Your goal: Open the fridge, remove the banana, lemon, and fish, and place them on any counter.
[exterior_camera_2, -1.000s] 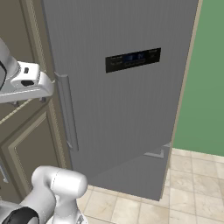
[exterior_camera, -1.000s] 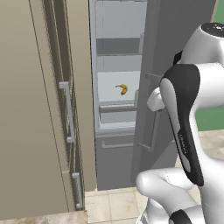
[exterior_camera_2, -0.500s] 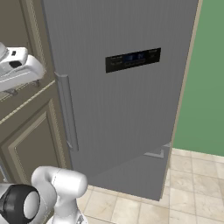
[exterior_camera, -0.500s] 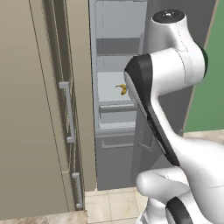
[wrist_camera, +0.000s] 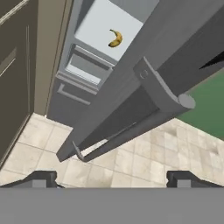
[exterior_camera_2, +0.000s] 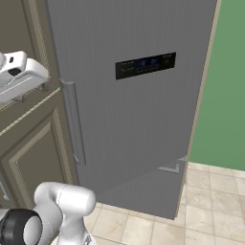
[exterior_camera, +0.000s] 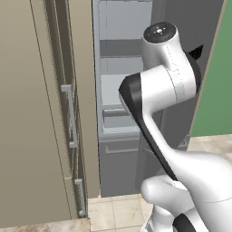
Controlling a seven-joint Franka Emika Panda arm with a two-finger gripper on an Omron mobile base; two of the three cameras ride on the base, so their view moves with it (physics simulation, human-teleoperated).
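With the fridge (exterior_camera: 122, 104) door swung open, the pale shelved interior is exposed in the left base view, partly blocked by the arm. From the hand view, the banana (wrist_camera: 115, 38) is seen lying on a shelf inside (above the lower drawer front). The gripper (wrist_camera: 112, 178) is held wide apart over the tiled floor (wrist_camera: 131, 166), nothing pinched. Lemon and fish can't be made out.

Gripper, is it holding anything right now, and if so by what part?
Nothing is held. In the hand view the gripper is open, fingertips wide apart over the floor tiles, while the banana lies on a shelf inside the open fridge.
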